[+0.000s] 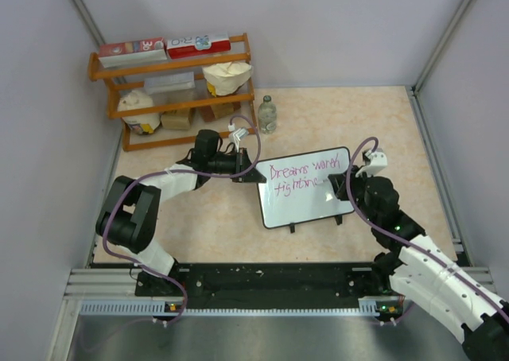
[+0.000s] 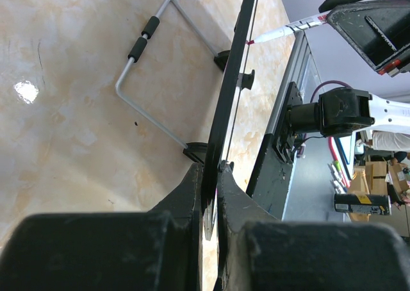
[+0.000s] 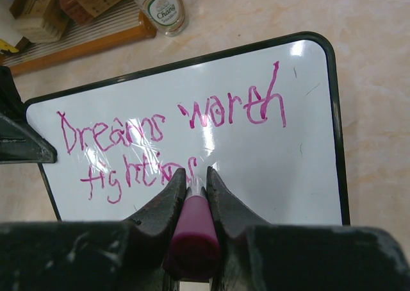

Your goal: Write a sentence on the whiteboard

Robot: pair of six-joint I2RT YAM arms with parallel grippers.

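Second line of the sentence [image 3: 136, 174] ends behind the marker [image 3: 192, 236] and right gripper [image 3: 195, 174]. Left wrist: whiteboard [image 2: 232, 79] edge-on, face hidden

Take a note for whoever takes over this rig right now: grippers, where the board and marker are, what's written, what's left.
Left gripper: shut on the whiteboard at its left edge; the board is propped on its wire stand.
Right gripper: shut on the pink marker, tip at the end of the second line.
Done: the sentence reads "Dreams worth" on top and roughly "fightin" below; the last letters are hidden behind the gripper.
Left: probably finish the second line, lift the marker, release the board.
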